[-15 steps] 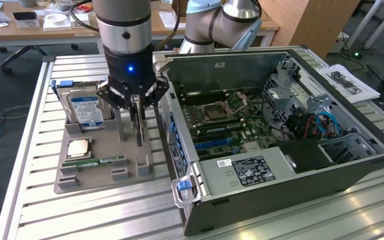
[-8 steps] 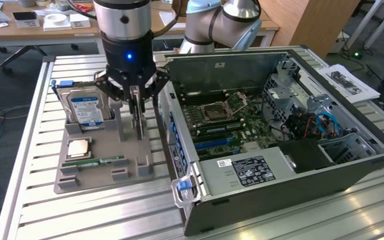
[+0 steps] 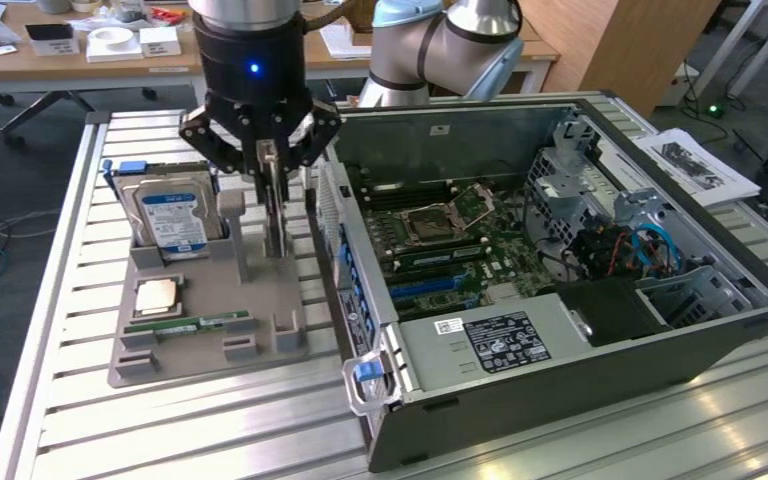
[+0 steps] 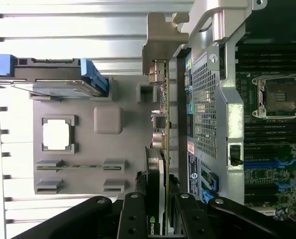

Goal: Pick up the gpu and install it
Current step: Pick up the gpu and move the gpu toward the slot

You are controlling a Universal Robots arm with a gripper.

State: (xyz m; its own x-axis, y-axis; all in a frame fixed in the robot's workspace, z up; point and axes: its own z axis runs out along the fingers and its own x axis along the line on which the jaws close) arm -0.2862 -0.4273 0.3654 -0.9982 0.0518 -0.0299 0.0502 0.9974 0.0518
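Closest to the wrist camera were the black finger links of your gripper (image 4: pixel 159 211), partly closed, one finger on each side of the gpu (image 4: pixel 156 169) and clamped on it. The card was seen edge-on there, with its silvery end bracket (image 4: pixel 160 42) at the end away from the fingers. In the exterior view the gripper hung in the upper left of the frame, pointing straight down, and held the gpu upright by its top edge. The card stood over the right-hand part of the grey parts fixture (image 3: pixel 204 300), just beside the open computer case (image 3: pixel 558 385). You could not tell from either view whether its lower edge touched the fixture or hung clear of it. Toward the exterior view's left of the card, at the back of the fixture, the hard drive (image 3: pixel 171 215) with its blue-and-white label stood on edge in its slot. In front of it a square processor chip (image 3: pixel 157 297) lay flat in its recess, and the narrow green memory stick (image 3: pixel 205 324) stood on its long edge nearer the lower left of the frame. The case lay on its side in the right half of the frame, panel off, with the motherboard (image 3: pixel 451 240) facing up. Fixture and case both rested on the slatted aluminium table (image 3: pixel 64 420).
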